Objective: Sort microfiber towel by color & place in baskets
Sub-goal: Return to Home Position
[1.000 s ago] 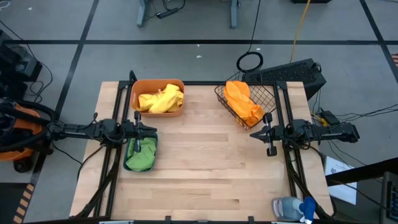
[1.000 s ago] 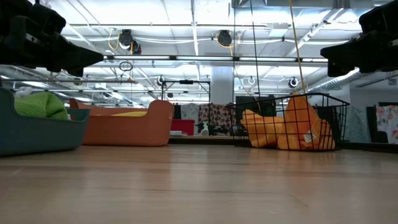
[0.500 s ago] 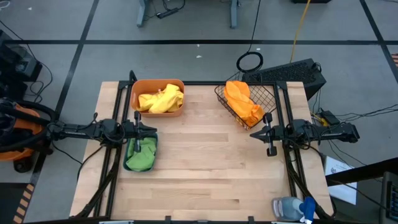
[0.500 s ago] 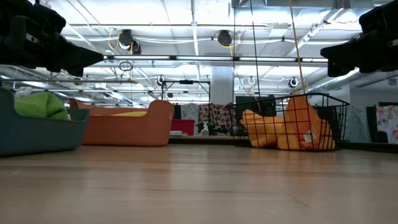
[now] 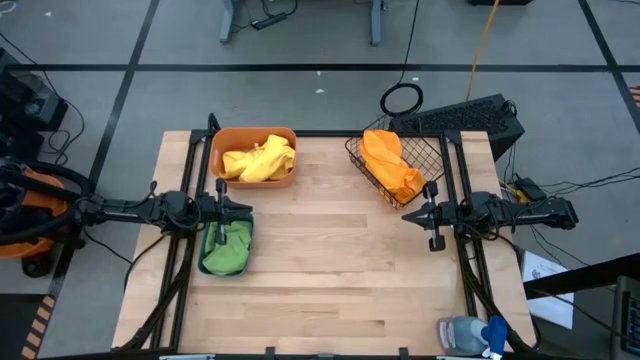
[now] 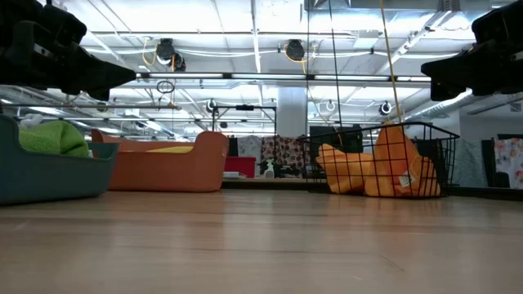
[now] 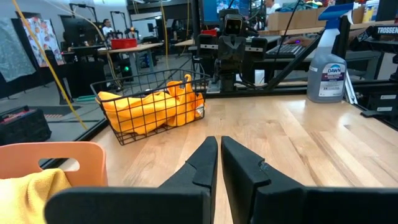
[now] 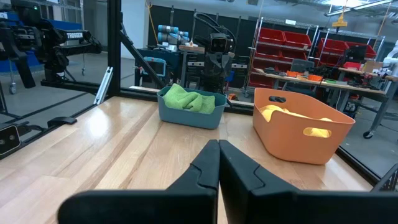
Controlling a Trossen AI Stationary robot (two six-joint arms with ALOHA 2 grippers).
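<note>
A yellow towel (image 5: 258, 160) lies in the orange tub (image 5: 253, 136) at the table's far left. An orange towel (image 5: 392, 166) lies in the dark wire-mesh basket (image 5: 432, 152) at the far right. A green towel (image 5: 228, 248) lies in the teal tub (image 6: 49, 175) at the left edge. My left gripper (image 5: 236, 211) is shut and empty, above the teal tub's far end. My right gripper (image 5: 407, 216) is shut and empty, just near of the wire basket. Both hang above the table.
A blue-capped spray bottle (image 5: 472, 333) lies at the table's near right corner. The bare wooden tabletop (image 5: 330, 270) spreads between the two arms. The table's dark frame rails run along the left and right edges.
</note>
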